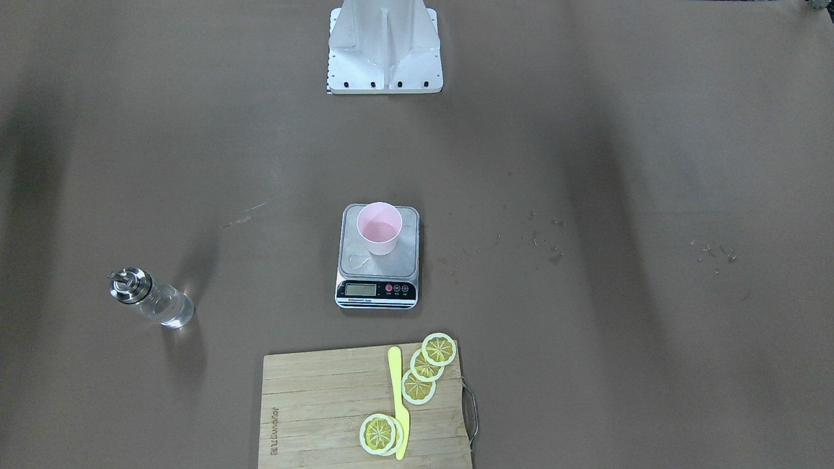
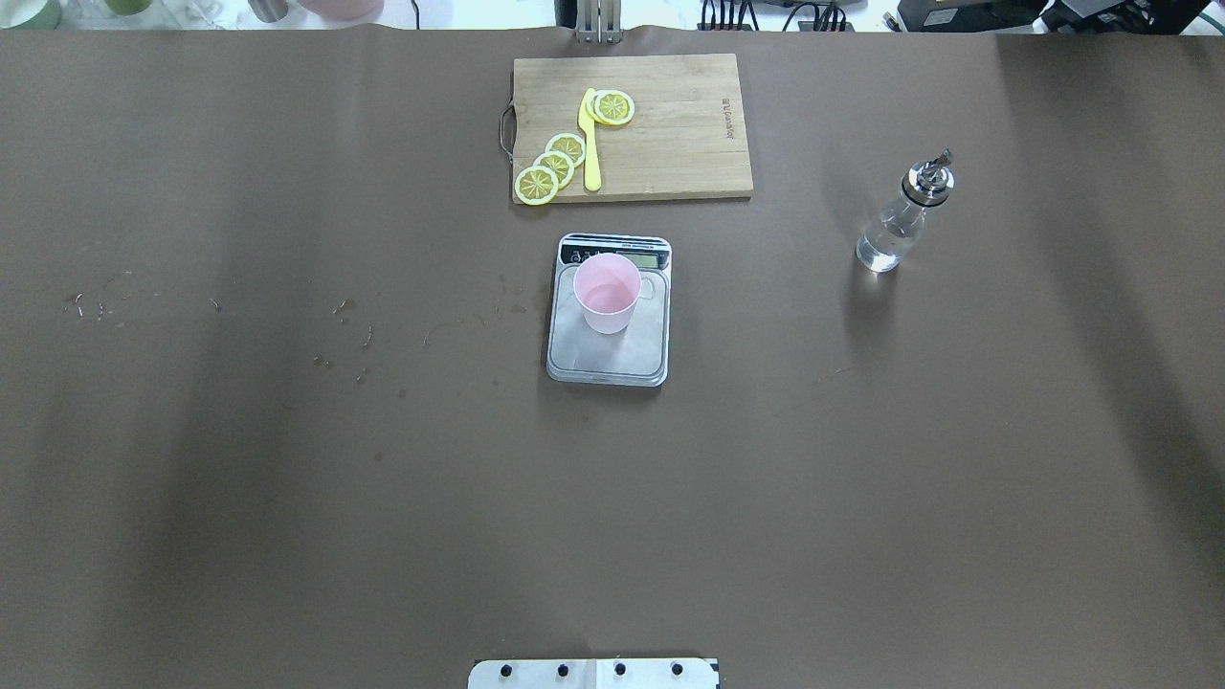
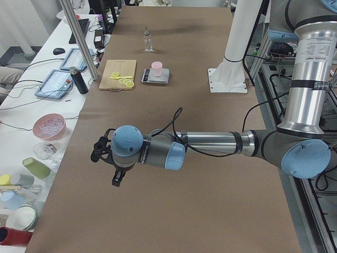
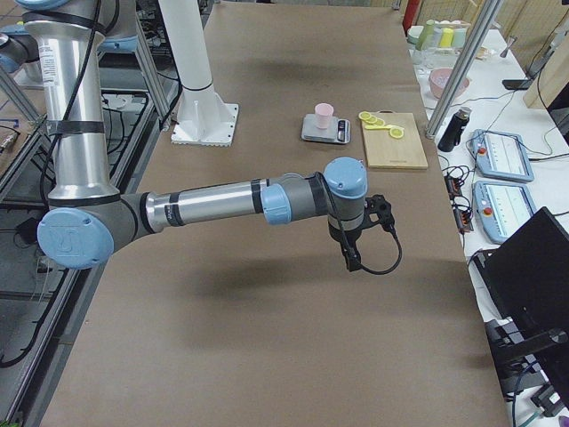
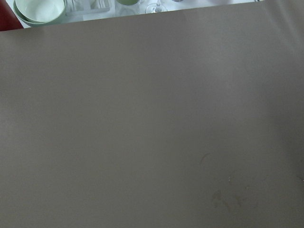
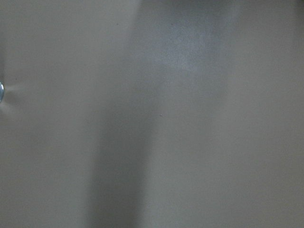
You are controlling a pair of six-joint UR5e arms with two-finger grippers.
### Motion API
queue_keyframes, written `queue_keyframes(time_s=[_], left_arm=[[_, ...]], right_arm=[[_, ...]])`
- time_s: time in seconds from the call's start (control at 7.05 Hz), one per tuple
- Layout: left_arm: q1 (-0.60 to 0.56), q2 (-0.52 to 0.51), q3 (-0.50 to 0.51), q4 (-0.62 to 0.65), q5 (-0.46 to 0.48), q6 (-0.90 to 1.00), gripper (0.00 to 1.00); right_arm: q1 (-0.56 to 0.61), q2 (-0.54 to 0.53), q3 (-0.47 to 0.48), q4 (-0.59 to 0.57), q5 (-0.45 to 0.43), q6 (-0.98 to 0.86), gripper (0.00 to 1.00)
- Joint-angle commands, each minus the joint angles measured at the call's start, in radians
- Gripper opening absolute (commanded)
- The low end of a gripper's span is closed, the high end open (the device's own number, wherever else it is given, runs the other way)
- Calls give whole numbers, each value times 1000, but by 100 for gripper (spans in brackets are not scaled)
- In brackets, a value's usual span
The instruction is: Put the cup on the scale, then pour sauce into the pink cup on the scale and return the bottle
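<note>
On the scale (image 1: 399, 259) the cup (image 1: 378, 228) stands upright for weighing | bottle (image 1: 154, 300) upright, well apart on surface (image 1: 619, 365) | left gripper (image 3: 108, 163), right gripper (image 4: 364, 236): released or clenched, I cannot tell.

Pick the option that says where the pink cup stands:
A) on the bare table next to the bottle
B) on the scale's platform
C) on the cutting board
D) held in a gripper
B: the cup stands upright on the steel platform of the scale, well apart from the bottle and the cutting board.
</note>
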Motion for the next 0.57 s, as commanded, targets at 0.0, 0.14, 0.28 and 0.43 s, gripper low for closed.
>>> queue_keyframes(time_s=[0.0, 0.14, 0.28, 0.43], left_arm=[[-9, -4, -26, 54, 42, 36, 97], [-10, -13, -63, 106, 45, 36, 97], [-10, -17, -116, 170, 50, 36, 97], [-6, -17, -128, 174, 94, 36, 97]], right_arm=[[35, 0, -3, -25, 26, -14, 100], [35, 6, -5, -23, 20, -2, 100], [35, -3, 7, -16, 14, -2, 100], [26, 12, -12, -12, -4, -2, 100]])
